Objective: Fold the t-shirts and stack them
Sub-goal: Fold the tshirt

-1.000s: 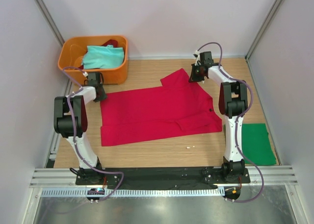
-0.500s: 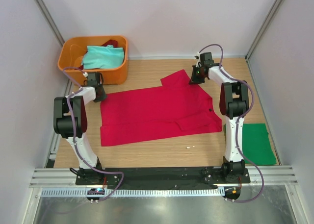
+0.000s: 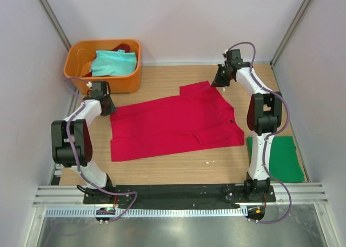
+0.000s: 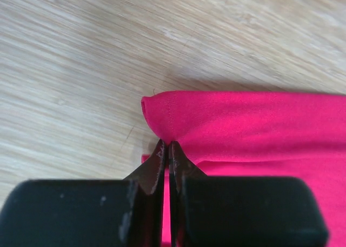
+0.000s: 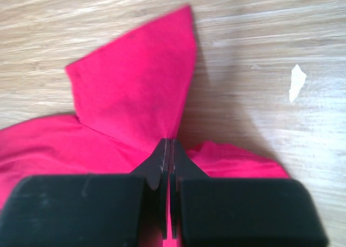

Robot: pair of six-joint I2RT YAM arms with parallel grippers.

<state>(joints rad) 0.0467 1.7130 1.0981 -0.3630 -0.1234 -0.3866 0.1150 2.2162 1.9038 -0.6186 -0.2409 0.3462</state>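
A bright red t-shirt [image 3: 173,125] lies spread across the middle of the wooden table. My left gripper [image 3: 108,107] is shut on its far left corner [image 4: 162,117], the cloth pinched between the black fingertips [image 4: 168,145]. My right gripper [image 3: 219,80] is shut on the shirt's far right part [image 5: 135,85], lifted off the table, beside the sleeve [image 3: 194,88]. A folded dark green t-shirt [image 3: 282,158] lies at the right edge. A pale teal t-shirt [image 3: 112,63] sits in the orange tub [image 3: 102,80].
The orange tub stands at the back left against the wall, with a dark red cloth [image 3: 123,47] behind the teal one. A small white scrap [image 3: 209,162] lies on the wood in front of the red shirt. Walls close in left, right and back.
The left gripper closed on the shirt's far left corner. The right gripper, still shut on the cloth, moved up, lifting the far right part of the shirt off the table.
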